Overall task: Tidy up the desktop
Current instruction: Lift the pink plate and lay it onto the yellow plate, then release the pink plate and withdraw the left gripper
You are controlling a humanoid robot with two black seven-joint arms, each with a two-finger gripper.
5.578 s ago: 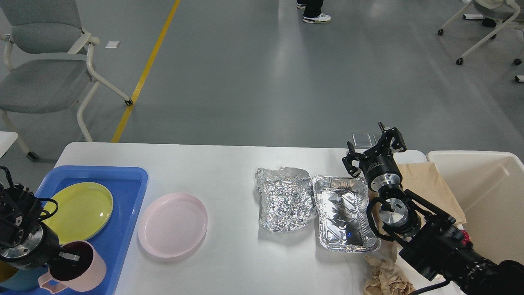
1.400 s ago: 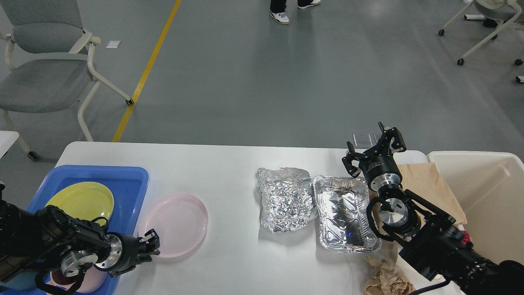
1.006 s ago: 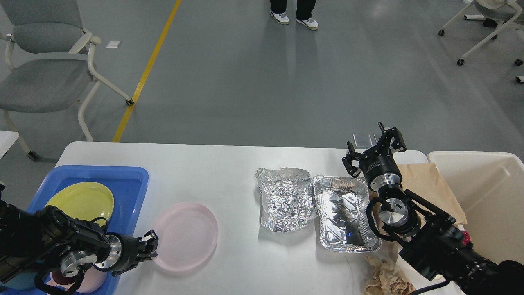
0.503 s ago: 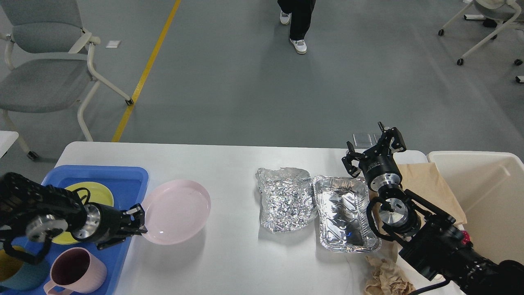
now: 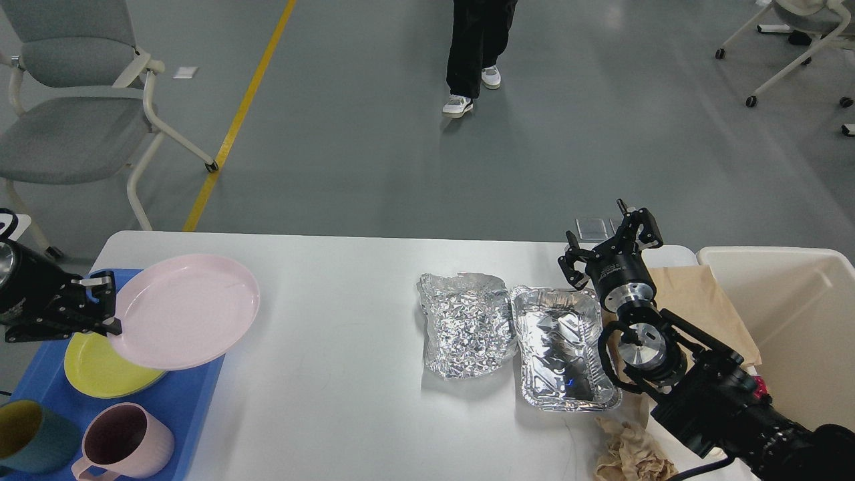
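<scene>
The white desktop [image 5: 334, 267] fills the lower view. My left gripper [image 5: 107, 308] is shut on the left rim of a pink plate [image 5: 187, 310] and holds it in the air above the blue tray [image 5: 194, 394], over a yellow plate [image 5: 100, 371]. A pink mug [image 5: 127, 444] and a teal cup [image 5: 23, 431] stand in the tray's front. My right gripper [image 5: 611, 244] is open and empty above the table's far right, beside a foil tray [image 5: 564, 347]. A crumpled foil sheet [image 5: 467, 324] lies left of the foil tray.
A cream bin [image 5: 795, 321] stands at the right with brown paper [image 5: 695, 300] against it. Crumpled brown paper [image 5: 628, 451] lies at the front right. A grey chair [image 5: 73, 113] stands beyond the left corner. A person's legs [image 5: 477, 53] are on the floor behind.
My left gripper took the pink plate by its rim, lifted it off the table and carried it left, over the blue tray. The person walked nearer. The right arm has not moved.
</scene>
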